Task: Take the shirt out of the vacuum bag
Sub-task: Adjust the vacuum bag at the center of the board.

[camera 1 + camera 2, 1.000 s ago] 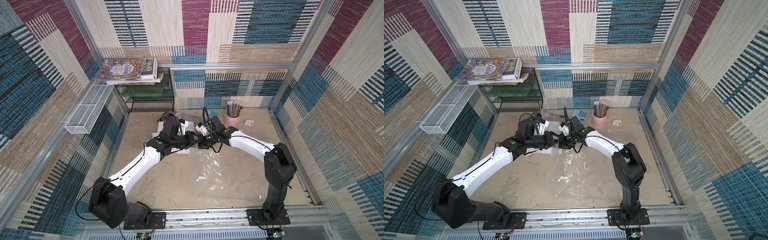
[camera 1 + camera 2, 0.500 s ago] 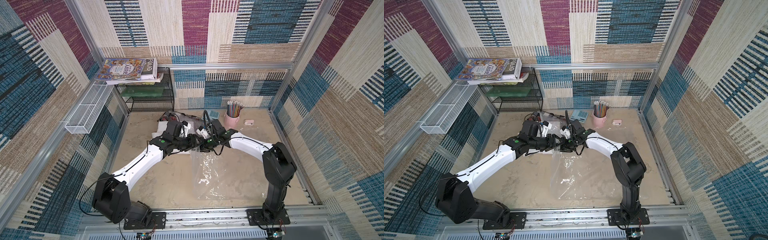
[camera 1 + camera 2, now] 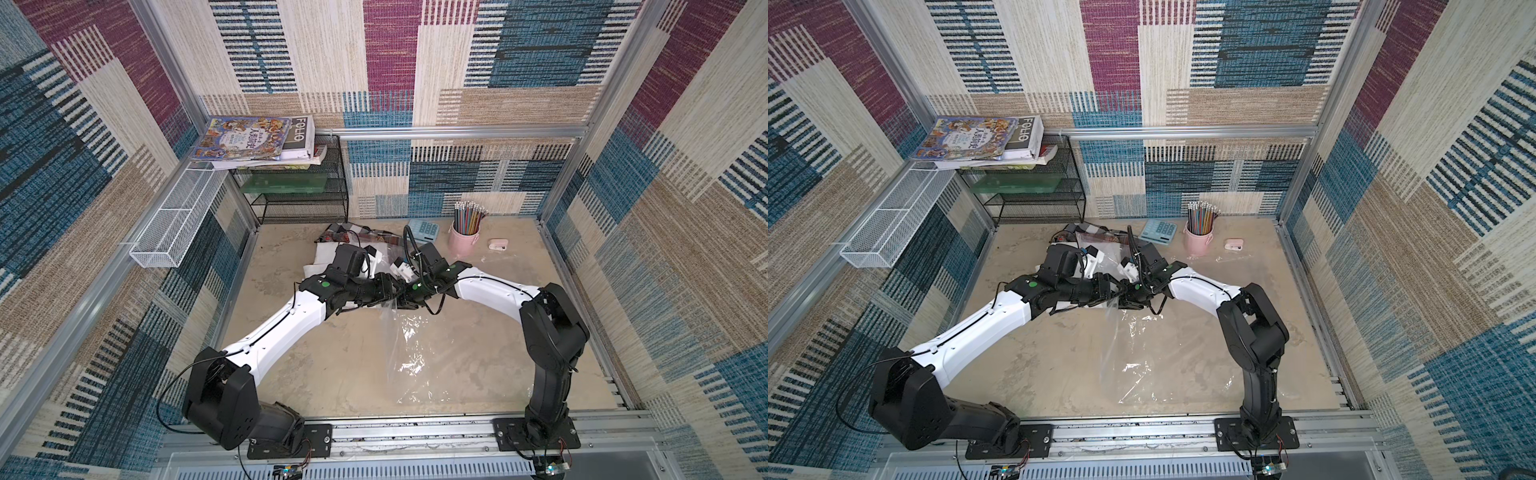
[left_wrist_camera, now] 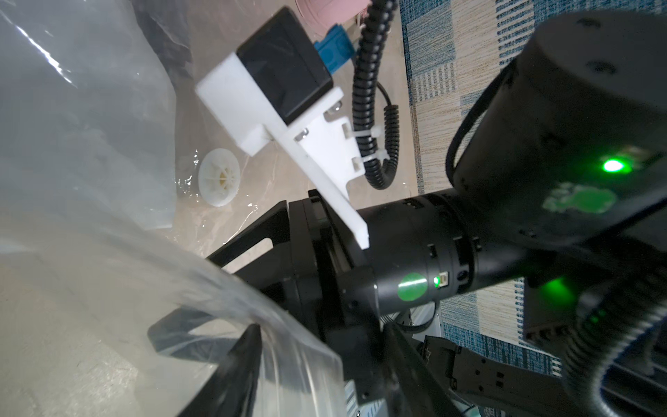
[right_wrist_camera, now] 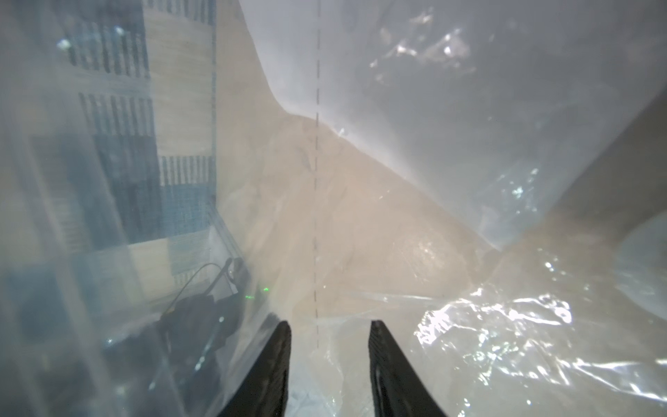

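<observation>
The vacuum bag [image 3: 409, 353] is clear crinkly plastic. It rises from the floor near the front up to both grippers in the middle. Its round white valve [image 4: 219, 182] lies flat on the floor in the left wrist view. My left gripper [image 3: 395, 296] and right gripper [image 3: 408, 302] meet tip to tip at the bag's raised end. The left gripper [image 4: 325, 361] has its jaws apart, with a bag edge lying across the gap. The right gripper [image 5: 330, 346] also stands open, with plastic all round it. The shirt [image 3: 353, 232], dark plaid, lies at the back, partly under plastic.
A black wire rack [image 3: 299, 199] with books on top stands at the back left, and a white mesh basket [image 3: 174, 224] hangs on the left wall. A pink cup of pencils [image 3: 464, 239], a blue calculator [image 3: 423, 229] and a small pink case [image 3: 497, 245] sit at the back. White folded pieces [image 3: 324, 259] lie under the left wrist.
Both grippers have stayed together at the bag's raised end. The left arm has come down slightly, and the hanging part of the bag looks narrower.
</observation>
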You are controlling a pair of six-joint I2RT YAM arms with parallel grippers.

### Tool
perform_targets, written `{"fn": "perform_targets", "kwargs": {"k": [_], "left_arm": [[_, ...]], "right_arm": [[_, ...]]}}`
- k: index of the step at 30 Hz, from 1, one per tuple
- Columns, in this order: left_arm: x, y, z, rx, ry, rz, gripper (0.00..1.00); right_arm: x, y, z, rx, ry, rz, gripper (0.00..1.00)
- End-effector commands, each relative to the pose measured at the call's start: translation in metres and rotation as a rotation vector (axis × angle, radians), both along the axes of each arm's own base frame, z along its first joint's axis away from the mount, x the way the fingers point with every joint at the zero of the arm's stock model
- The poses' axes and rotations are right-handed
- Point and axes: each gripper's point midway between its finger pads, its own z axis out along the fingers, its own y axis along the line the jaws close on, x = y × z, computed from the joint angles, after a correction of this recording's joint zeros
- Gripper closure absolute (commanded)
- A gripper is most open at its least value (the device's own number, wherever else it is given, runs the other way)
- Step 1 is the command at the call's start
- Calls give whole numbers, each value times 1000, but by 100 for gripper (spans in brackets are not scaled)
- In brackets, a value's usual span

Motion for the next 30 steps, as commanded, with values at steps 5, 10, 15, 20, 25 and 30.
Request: {"fn": "perform_targets", "kwargs": {"k": [5, 10, 15, 20, 25, 30], "left_arm": [[-63, 75, -71, 412, 303, 53, 58], [-71, 84, -81, 448, 324, 60, 63], [-74, 92, -82, 483, 319, 72, 64], [-72, 90, -77, 461, 301, 72, 57], [-73, 89, -90, 475, 331, 55, 65], [-74, 98, -102, 538, 341, 49, 100]], "right_arm": [[6, 1, 11, 49, -6, 6, 61], [8, 1, 9, 45, -3, 0, 61], [9, 0, 9, 36, -5, -1, 65], [10, 0, 10, 40, -5, -2, 65], [12, 1, 11, 41, -6, -2, 66], [13, 2, 14, 45, -11, -3, 66]]}}
